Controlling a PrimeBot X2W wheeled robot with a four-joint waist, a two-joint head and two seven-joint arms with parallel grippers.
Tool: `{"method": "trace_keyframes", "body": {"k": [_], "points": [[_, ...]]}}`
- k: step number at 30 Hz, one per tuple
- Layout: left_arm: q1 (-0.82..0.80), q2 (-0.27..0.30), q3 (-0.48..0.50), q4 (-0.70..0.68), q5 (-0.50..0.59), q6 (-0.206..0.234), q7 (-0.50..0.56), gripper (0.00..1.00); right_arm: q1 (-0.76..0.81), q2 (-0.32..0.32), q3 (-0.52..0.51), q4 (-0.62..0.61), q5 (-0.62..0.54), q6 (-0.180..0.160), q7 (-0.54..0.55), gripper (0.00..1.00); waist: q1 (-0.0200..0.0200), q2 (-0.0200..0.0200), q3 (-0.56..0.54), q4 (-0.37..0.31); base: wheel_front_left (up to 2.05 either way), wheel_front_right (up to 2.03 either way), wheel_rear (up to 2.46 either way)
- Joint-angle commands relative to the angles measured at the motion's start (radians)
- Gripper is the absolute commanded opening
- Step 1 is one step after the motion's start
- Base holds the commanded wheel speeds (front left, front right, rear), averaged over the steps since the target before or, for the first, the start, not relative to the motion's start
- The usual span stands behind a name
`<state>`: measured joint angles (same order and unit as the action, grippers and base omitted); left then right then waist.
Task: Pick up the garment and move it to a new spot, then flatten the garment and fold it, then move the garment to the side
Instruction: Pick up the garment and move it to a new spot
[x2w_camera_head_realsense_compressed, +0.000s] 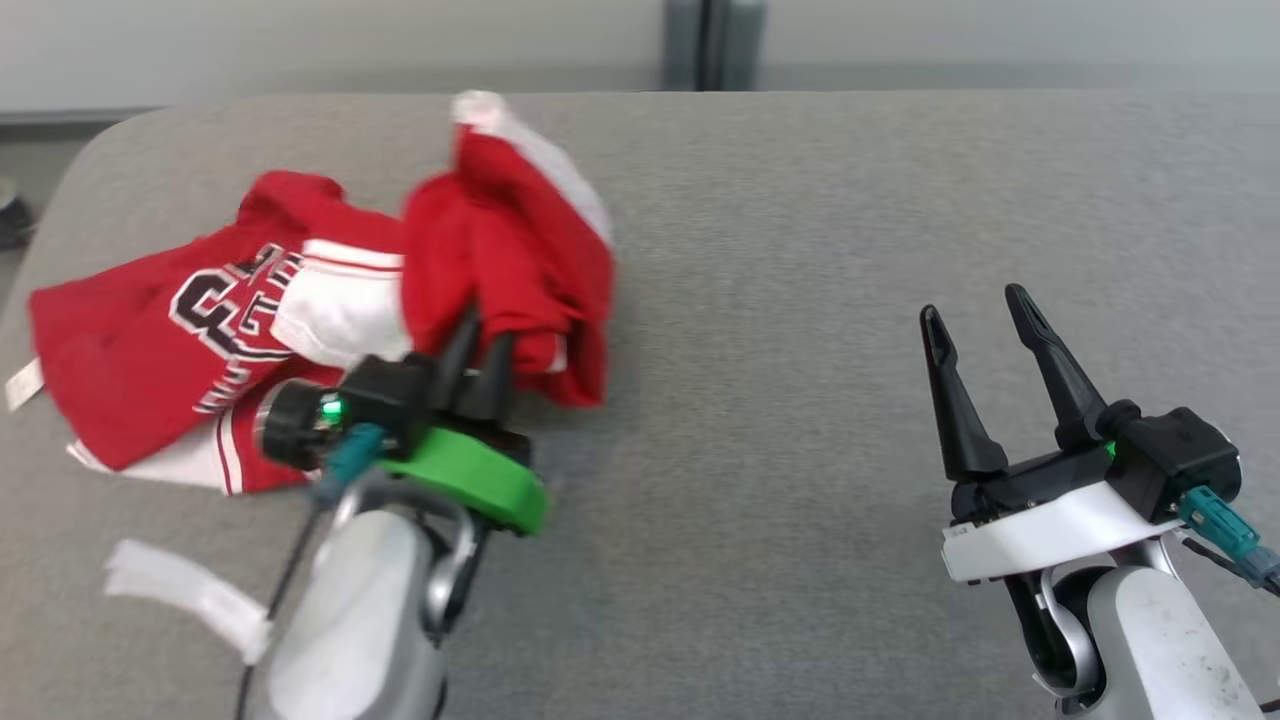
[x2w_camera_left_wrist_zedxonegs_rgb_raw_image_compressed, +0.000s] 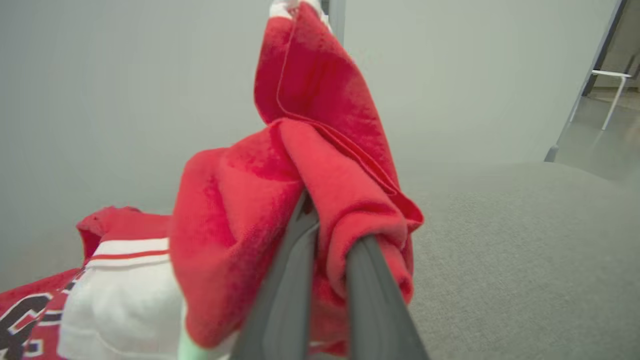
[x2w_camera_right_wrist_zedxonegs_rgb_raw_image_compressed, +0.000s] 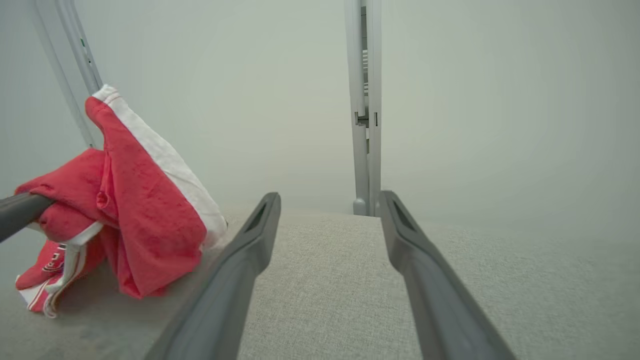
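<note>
Garment (x2w_camera_head_realsense_compressed: 150, 340) red, white trim, black lettering; table (x2w_camera_head_realsense_compressed: 800, 300) grey.

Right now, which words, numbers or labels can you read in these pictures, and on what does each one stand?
"3": black numeral on the red garment, partly folded over.
Black letters beside it: creased, not readable.
White tag at its edge: too small to read.

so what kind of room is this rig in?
Probably a lab or test room, not a home: a grey cloth-covered table, bare pale walls with a metal post, and one red jersey held in the left gripper as the workpiece.
</note>
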<state>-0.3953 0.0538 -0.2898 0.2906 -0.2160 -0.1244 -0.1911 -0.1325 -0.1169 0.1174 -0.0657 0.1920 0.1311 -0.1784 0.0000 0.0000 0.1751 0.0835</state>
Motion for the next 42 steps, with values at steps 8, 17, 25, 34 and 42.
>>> {"method": "trace_keyframes", "body": {"k": [8, 17, 25, 34, 42], "points": [[-0.109, -0.001, -0.398, 0.086, -0.115, -0.008, 0.024, 0.0, -0.012, 0.028, -0.026, 0.04, 0.029, -0.001, -0.04, 1.0, 0.0, 0.0, 0.088, -0.344, 0.0, 0.0, 0.0], [-0.196, -0.001, -0.634, 0.176, -0.217, 0.012, 0.009, 1.0, -0.027, 0.05, -0.04, 0.073, 0.038, -0.001, -0.068, 1.0, 0.0, 0.0, 0.13, -0.388, 0.0, 0.0, 0.0], [-0.229, 0.0, -0.609, 0.116, -0.218, 0.091, -0.069, 1.0, -0.033, 0.046, -0.05, 0.079, 0.02, -0.001, -0.078, 1.0, 0.0, 0.0, 0.101, -0.309, 0.0, 0.0, 0.0], [-0.103, 0.096, -0.378, -0.095, -0.181, 0.207, -0.074, 1.0, 0.001, 0.03, -0.064, 0.068, 0.008, -0.001, -0.062, 1.0, 0.0, 0.0, 0.036, -0.202, 0.0, 0.0, 0.0], [0.043, 0.188, -0.158, -0.123, -0.225, 0.273, -0.075, 1.0, 0.04, 0.023, -0.082, 0.051, 0.0, -0.001, -0.036, 1.0, 0.0, 0.0, -0.002, -0.131, 0.0, 0.0, 0.0]]}}
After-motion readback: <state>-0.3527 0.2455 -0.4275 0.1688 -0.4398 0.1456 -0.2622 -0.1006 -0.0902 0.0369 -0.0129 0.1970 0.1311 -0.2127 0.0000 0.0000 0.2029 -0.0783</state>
